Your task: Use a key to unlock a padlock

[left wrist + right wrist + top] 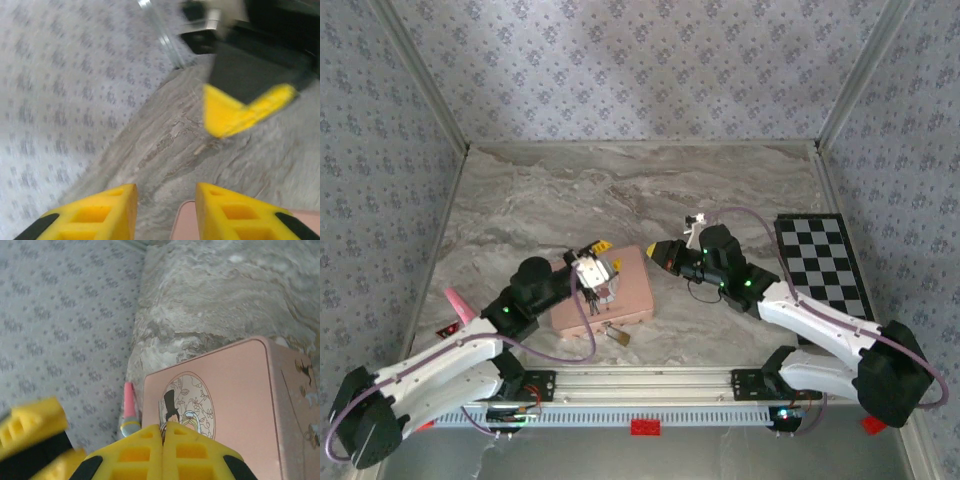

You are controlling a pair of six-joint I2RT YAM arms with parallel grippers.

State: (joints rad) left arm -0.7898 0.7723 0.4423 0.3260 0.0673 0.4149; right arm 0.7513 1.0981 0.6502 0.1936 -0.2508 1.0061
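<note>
padlock (616, 337) sat at the near edge of the tin (632, 290), no key seen in it; left fingers (100, 210) apart, right fingers (145, 452) pressed together; unlocking looked wholly undone.

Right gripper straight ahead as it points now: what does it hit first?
Probably not the pink tin; the right gripper points over it, though depth is unclear.
</note>
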